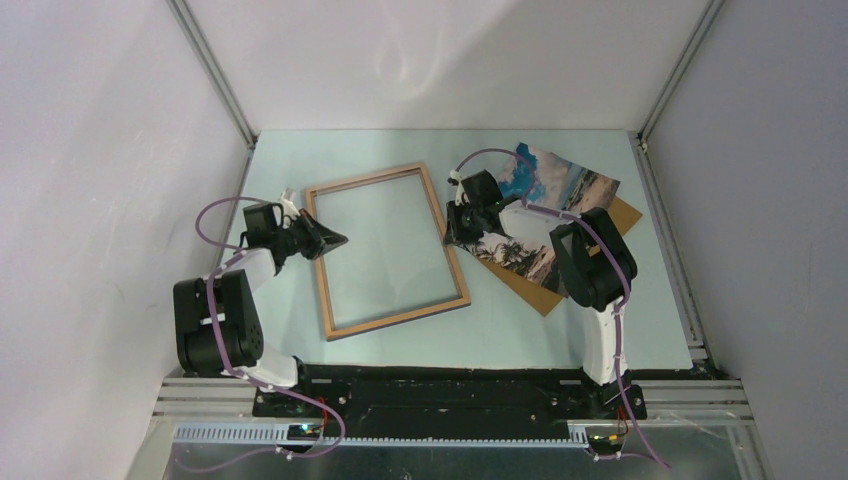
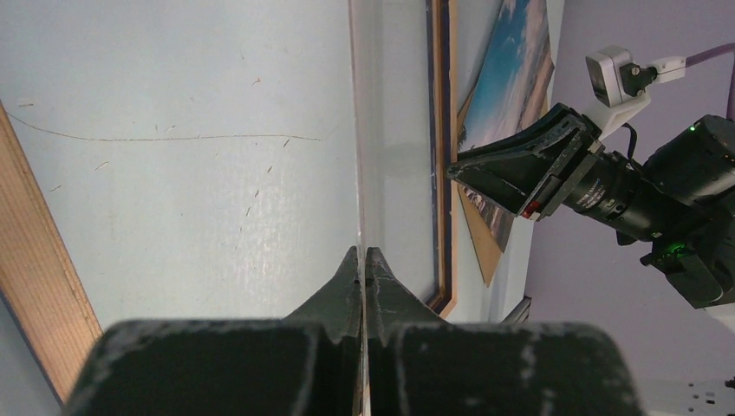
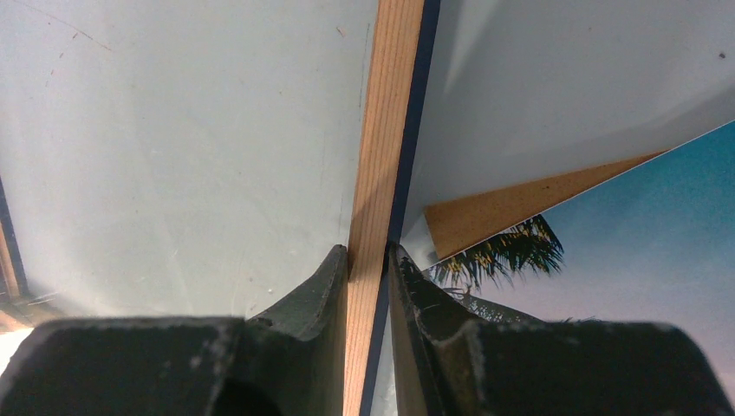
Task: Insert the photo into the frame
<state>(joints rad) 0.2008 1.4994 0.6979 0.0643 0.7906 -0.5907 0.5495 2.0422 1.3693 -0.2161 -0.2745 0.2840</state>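
My right fingers (image 3: 303, 295) pinch the frame's (image 1: 398, 317) right rail at mid-table; my left fingers (image 2: 334, 299) are pressed together on what looks like its clear pane (image 2: 358, 130); the photo (image 1: 560, 185) lies on the board (image 1: 522, 283) toward the table's far right corner, so I judge the frame is only being readied, and next I must fetch the photo squarely.

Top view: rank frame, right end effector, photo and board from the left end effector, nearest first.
1. Frame: left rail at the left end effector.
2. Right end effector: on the right rail.
3. Photo and board: stacked farther right, too close to call.
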